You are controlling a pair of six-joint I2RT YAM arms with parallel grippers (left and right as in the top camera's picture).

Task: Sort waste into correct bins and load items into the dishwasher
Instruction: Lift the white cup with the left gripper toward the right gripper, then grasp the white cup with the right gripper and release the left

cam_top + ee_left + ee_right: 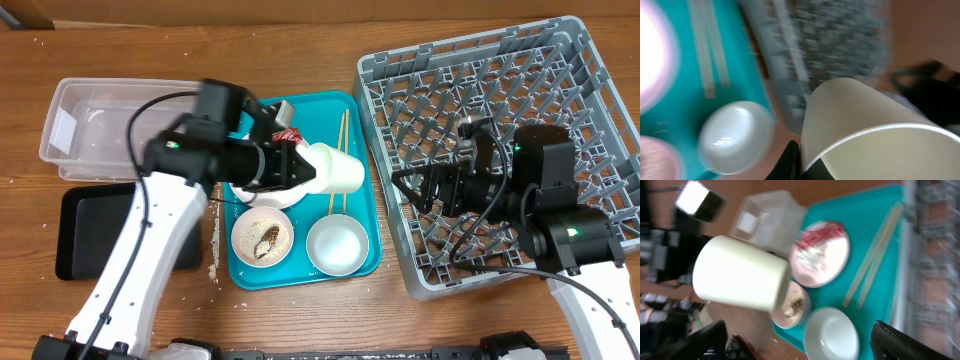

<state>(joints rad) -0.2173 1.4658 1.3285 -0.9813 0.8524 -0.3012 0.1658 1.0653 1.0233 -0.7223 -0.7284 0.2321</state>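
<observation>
The white paper cup [337, 170] is hanging on its side over the teal tray [360, 115], with its long axis running left-right and pointing at the grey dish rack [560, 60]. The left gripper [300, 168] is clamping its rim, arm reaching across the tray. The right gripper [405, 190] is moving just right of the cup, over the rack, fingers [705, 340] spread wide and holding nothing. It's looking like a handoff imo.

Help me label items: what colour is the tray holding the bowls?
Teal; the rectangular plastic tray shows best in the overhead view.
</observation>
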